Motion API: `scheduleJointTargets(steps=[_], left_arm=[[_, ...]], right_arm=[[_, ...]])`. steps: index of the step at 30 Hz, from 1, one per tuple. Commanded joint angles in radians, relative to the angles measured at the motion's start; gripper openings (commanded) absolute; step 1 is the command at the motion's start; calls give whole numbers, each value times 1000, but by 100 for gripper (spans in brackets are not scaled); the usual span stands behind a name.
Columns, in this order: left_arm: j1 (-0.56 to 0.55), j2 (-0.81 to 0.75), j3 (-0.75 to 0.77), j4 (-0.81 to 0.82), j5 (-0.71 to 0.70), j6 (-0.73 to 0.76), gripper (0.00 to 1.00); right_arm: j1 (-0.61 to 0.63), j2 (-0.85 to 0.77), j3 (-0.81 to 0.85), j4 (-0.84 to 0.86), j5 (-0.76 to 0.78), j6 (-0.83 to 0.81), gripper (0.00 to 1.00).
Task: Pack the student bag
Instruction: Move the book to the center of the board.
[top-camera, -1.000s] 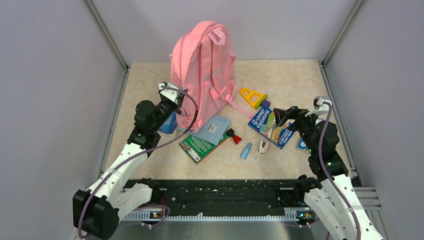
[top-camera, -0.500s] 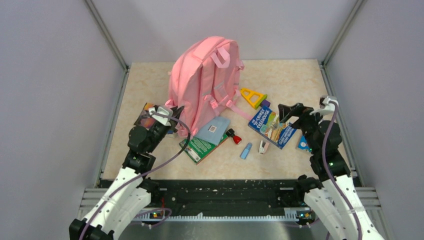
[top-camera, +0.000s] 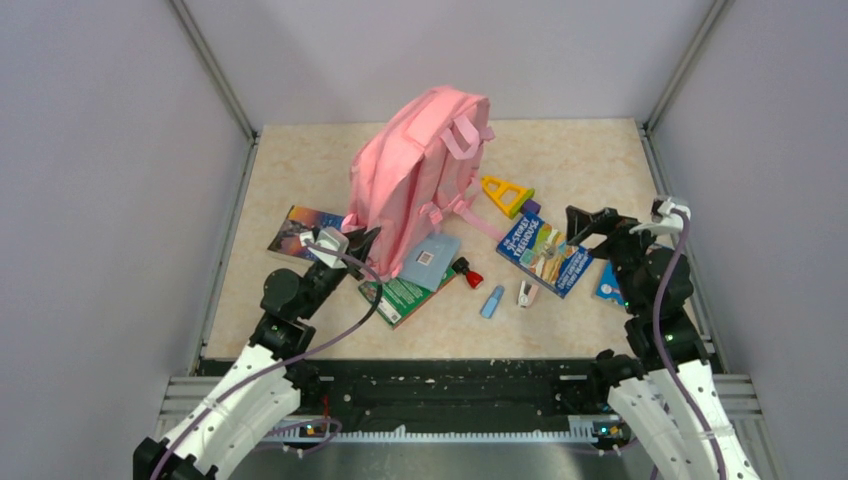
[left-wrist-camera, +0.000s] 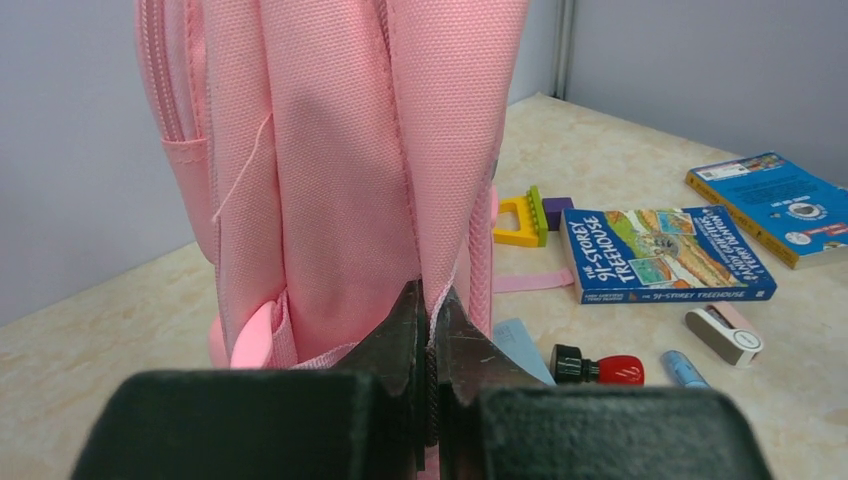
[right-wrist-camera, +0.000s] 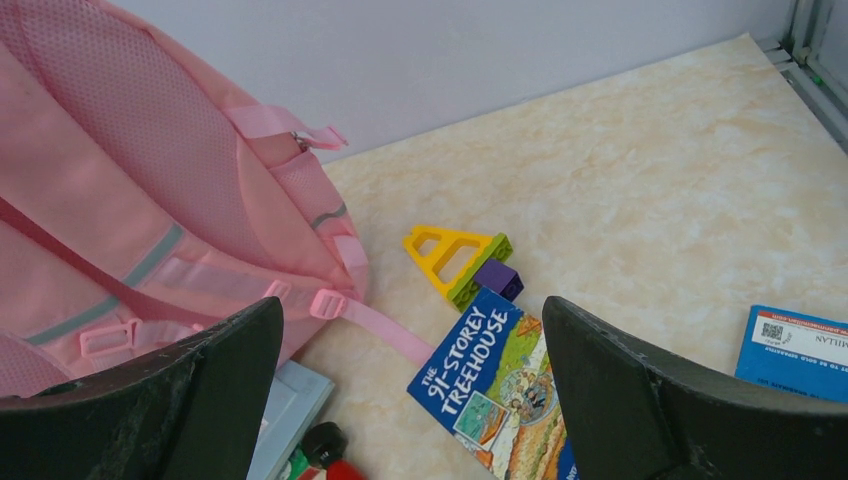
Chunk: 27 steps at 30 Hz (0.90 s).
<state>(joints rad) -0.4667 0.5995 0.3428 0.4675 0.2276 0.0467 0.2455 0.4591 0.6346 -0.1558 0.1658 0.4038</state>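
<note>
The student bag (top-camera: 420, 170), a big pink backpack, stands tilted at the back middle with its straps facing right. My left gripper (top-camera: 358, 245) is shut on a fabric edge at the bag's bottom near corner. In the left wrist view (left-wrist-camera: 430, 305) the pink seam is pinched between the closed jaws. My right gripper (top-camera: 588, 224) is open and empty, hovering above the blue Treehouse book (top-camera: 545, 255). In the right wrist view (right-wrist-camera: 410, 312) the wide jaws frame that book (right-wrist-camera: 500, 380) and a pink bag strap (right-wrist-camera: 385, 330).
A green book (top-camera: 400, 295) lies under a pale blue notebook (top-camera: 428, 258) below the bag. Nearby are a red-capped marker (top-camera: 466, 272), a blue tube (top-camera: 492, 301), a small white-pink item (top-camera: 525, 293) and a yellow triangle block (top-camera: 505, 193). A dark book (top-camera: 300, 228) lies left and a blue book (top-camera: 607, 285) right.
My left gripper has drawn back toward the near edge holding the bag's edge. The bag has slid and leaned right, uncovering the dark book. My right gripper has drifted right.
</note>
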Motion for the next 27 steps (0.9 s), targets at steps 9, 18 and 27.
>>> scheduleJointTargets(steps=[9,18,27], left_arm=[[-87,8,-94,-228,-48,-251,36],[-91,10,-189,-102,-81,-495,60],[-90,116,-41,-300,-317,-674,67]], right_arm=[[-8,-77,6,-10,41,17,99],[-8,-16,-216,121,-198,196,96],[-8,30,-200,74,-189,117,96]])
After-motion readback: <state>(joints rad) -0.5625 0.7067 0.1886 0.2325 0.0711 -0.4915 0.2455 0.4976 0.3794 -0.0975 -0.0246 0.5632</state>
